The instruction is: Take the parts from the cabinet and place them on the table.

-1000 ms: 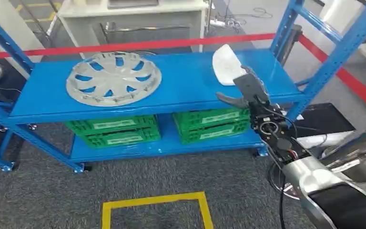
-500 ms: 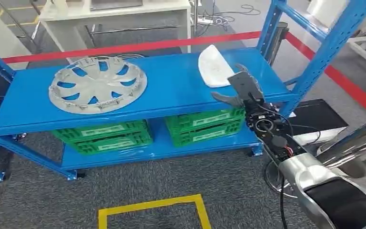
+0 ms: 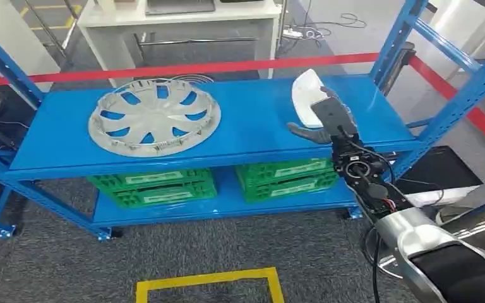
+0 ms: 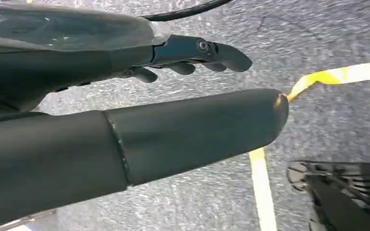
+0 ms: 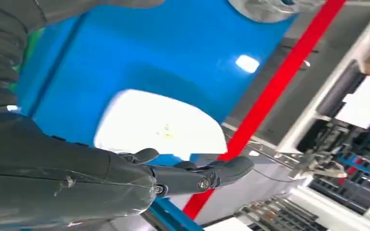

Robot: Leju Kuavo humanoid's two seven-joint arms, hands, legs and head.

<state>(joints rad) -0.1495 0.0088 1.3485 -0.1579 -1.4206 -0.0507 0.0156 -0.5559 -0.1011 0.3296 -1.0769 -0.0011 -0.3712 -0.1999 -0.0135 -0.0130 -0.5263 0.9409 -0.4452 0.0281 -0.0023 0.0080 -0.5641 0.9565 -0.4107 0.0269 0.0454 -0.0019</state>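
Your right hand (image 3: pixel 329 120) has closed in on the white curved plastic part (image 3: pixel 305 95).
Fingers (image 5: pixel 221 172) spread, empty, just beside it; likely light, stiff, slippery: grip its near edge.

Head view: high on the body, facing forward and down at the blue shelf (image 3: pixel 240 120), moderate range.
Right wrist view: close behind the right robot hand (image 5: pixel 173 175), turned sideways, aimed across the shelf top at the white part (image 5: pixel 159 125).
Left wrist view: close behind the left robot hand (image 4: pixel 173 57), facing down at grey floor (image 4: pixel 337 120).
Shared by head and right wrist: shelf top, white part, red tape (image 3: pixel 227 65).
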